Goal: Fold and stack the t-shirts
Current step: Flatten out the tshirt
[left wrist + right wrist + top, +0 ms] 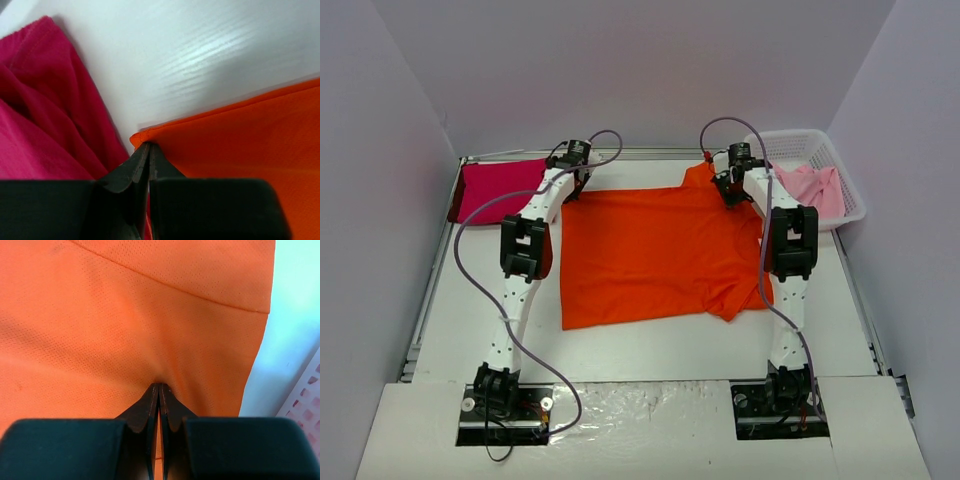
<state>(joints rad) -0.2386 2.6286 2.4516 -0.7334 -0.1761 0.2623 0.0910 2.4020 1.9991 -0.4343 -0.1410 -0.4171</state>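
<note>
At mid-table the orange t-shirt (650, 255) lay spread mostly flat, unfolded, the left gripper (149, 150) clamped on its far left corner and the right gripper (159, 390) pinched shut on its far right edge. Magenta t-shirt (495, 188) sat far left, folded on top of a dark one, pale pink t-shirt (810, 188) lay in the white basket (790, 138) far right. A folded stack already sat there at far left, so the orange and pink t-shirts looked left to fold.

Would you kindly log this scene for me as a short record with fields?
orange shirt: spread flat, centre
red shirt: lying at far left
pink shirt: in basket, far right
left gripper: jaws shut on orange shirt's far left corner
right gripper: jaws shut on orange shirt near its far right corner
</note>
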